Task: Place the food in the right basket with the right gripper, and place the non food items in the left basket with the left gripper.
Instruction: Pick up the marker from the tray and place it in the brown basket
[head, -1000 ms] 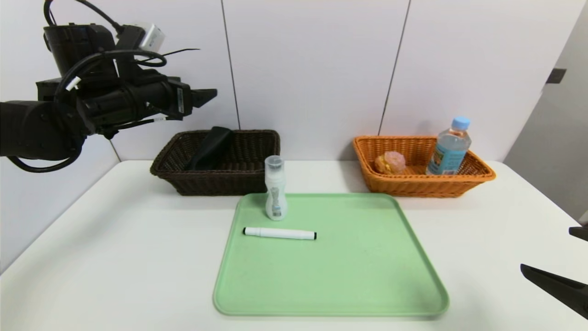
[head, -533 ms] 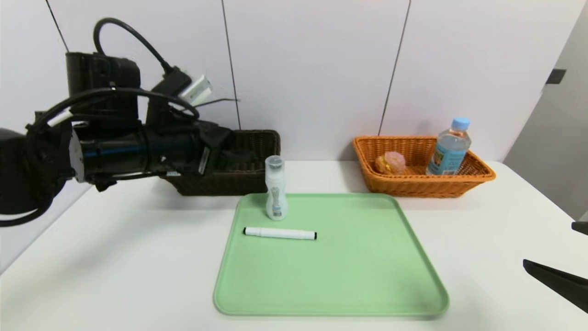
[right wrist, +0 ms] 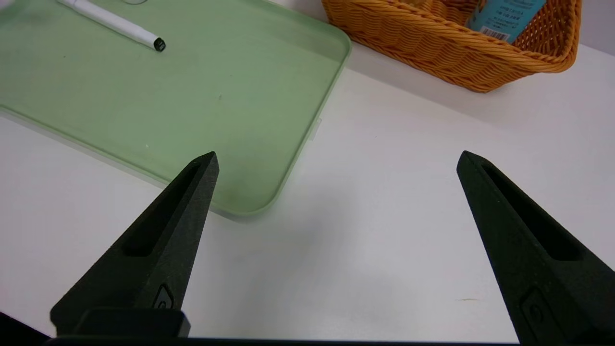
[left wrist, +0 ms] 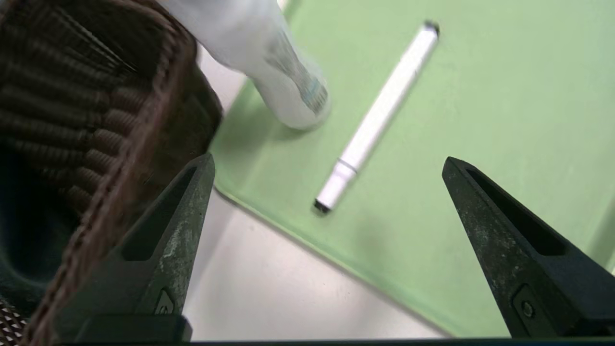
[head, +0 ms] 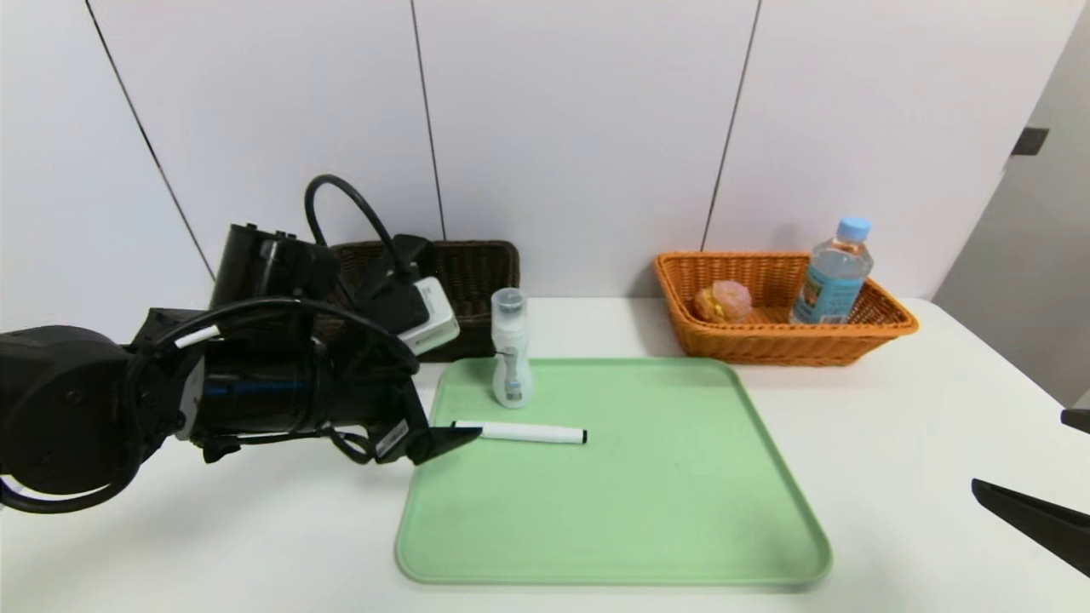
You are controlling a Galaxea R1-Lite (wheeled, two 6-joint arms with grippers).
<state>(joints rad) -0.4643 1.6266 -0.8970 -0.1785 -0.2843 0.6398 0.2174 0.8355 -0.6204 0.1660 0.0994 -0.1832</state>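
Orange basket [head: 886,328] holds bottle [head: 833,272] and pastry [head: 722,300]; left tool [left wrist: 326,166] gapes empty over the tray [head: 647,511].

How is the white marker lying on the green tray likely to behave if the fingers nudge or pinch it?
The marker looks round and slim, lying flat on the smooth tray, so a sideways nudge would probably roll it. It appears rigid and light, so a pinch across its barrel should hold, though the smooth surface might slip.

Left gripper [left wrist: 326,163] low, angled forward and down, jaws spread wide, holding nothing. Right gripper [right wrist: 336,158] parked at right, jaws wide apart.
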